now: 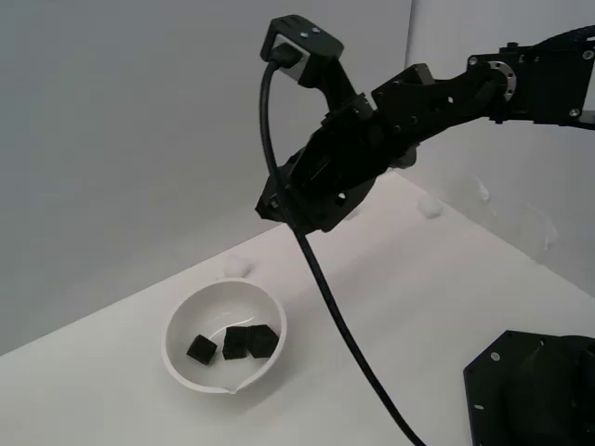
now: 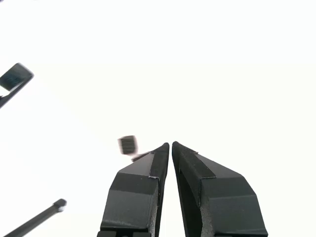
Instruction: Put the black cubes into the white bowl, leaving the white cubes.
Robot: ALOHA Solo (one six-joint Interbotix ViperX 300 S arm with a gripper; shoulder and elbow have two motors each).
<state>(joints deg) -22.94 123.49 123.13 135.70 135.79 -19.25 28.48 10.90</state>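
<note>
Exterior view shows you 3 black cubes (image 1: 234, 343) in the white bowl (image 1: 181, 321). Your tool (image 2: 170, 144) is pressed together, empty. Descend carelessly and you'd likely tip the bowl.

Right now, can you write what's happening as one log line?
black cubes: three in white bowl | hand: shut, empty, raised above table | white cubes: outside bowl

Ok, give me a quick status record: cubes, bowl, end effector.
black cubes: three, all inside the bowl
white bowl: upright on the white surface
white cubes: two faint ones seen outside the bowl, one just behind its rim, one farther back toward the exterior view's right; a third not made out
end effector: raised above the surface, closed, holding nothing
</note>
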